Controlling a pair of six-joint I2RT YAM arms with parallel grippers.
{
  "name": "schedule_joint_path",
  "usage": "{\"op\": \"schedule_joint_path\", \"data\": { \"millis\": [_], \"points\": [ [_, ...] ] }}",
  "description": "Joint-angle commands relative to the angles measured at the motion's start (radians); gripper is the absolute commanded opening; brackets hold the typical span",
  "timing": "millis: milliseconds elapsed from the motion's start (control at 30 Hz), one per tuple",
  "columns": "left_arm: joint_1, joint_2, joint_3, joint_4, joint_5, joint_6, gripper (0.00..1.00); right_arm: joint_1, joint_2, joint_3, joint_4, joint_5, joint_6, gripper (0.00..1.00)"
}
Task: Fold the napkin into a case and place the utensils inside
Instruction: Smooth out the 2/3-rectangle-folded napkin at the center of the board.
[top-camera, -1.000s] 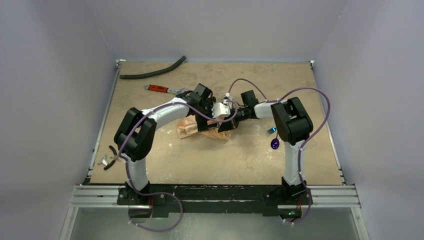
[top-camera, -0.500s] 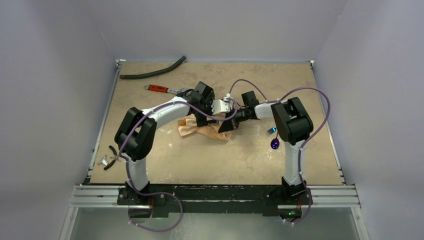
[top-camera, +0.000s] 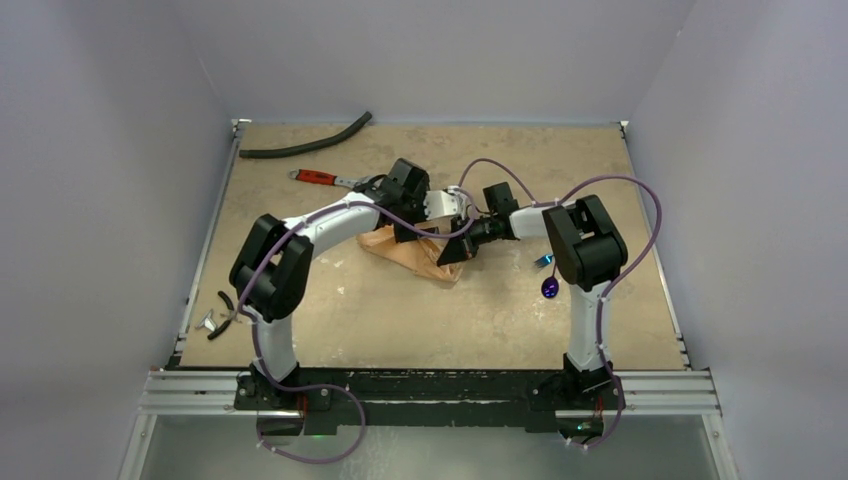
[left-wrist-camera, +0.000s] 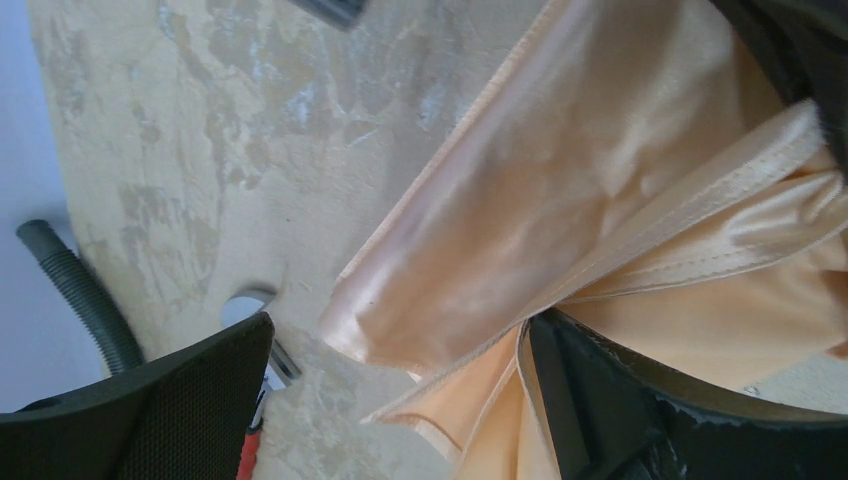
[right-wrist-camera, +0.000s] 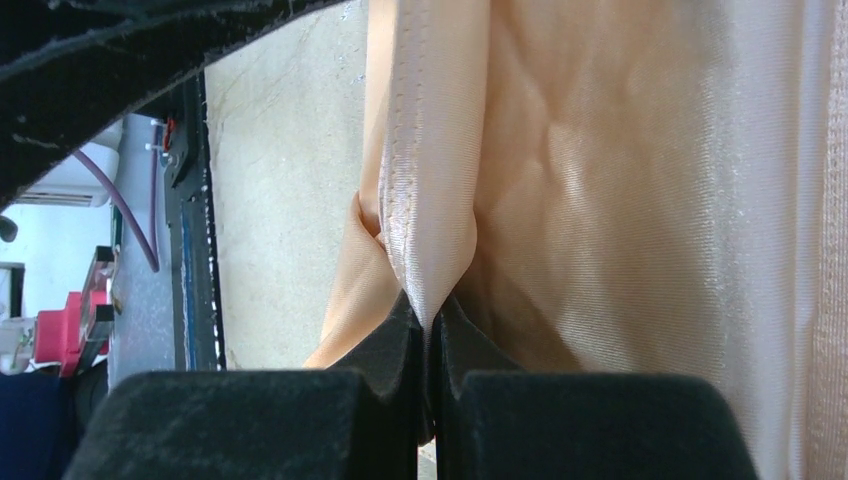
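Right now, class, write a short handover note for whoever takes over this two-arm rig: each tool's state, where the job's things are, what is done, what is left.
Left tool: open, straddling the soft peach-orange cloth napkin, not gripping.
Right tool: shut on a hemmed fold of the napkin.
Napkin: bunched between the arms on the mottled tan table.
Slim blue fork and dark purple spoon: on the table right of the napkin, apart from it.
Done: folding begun, no pouch yet.
Left: finish folding, slip fork and spoon inside.
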Motion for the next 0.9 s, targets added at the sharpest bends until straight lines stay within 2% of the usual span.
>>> {"op": "schedule_joint_path", "data": {
  "millis": [0, 67, 167, 300, 433, 533, 600, 733, 867],
  "points": [
    [0.017, 0.013, 0.073, 0.106, -0.07, 0.012, 0.98, -0.003, -0.029, -0.029, -0.018, 0.06, -0.006, 0.0],
    [0.032, 0.022, 0.128, 0.076, -0.06, 0.01, 0.99, -0.003, -0.028, -0.029, -0.017, 0.06, -0.006, 0.0],
    [0.059, 0.046, 0.247, -0.063, -0.018, 0.009, 0.99, -0.003, -0.026, -0.03, -0.014, 0.058, -0.003, 0.0],
    [0.097, 0.038, 0.3, -0.23, 0.079, 0.013, 0.99, -0.004, -0.024, -0.022, -0.013, 0.058, 0.002, 0.0],
    [0.15, -0.016, 0.333, -0.403, 0.251, 0.049, 0.99, -0.003, -0.026, -0.016, -0.019, 0.059, 0.005, 0.0],
    [0.151, -0.051, 0.337, -0.573, 0.366, 0.122, 0.99, -0.004, -0.027, -0.012, -0.023, 0.061, 0.005, 0.0],
    [0.127, -0.098, 0.253, -0.591, 0.39, 0.148, 0.99, -0.003, -0.029, -0.011, -0.021, 0.061, 0.008, 0.0],
    [0.093, -0.182, 0.044, -0.461, 0.33, 0.123, 0.99, -0.004, -0.033, -0.015, -0.012, 0.06, 0.014, 0.0],
    [0.089, -0.172, 0.013, -0.439, 0.335, 0.075, 0.99, -0.004, -0.039, -0.022, -0.012, 0.063, 0.014, 0.0]
  ]
}}
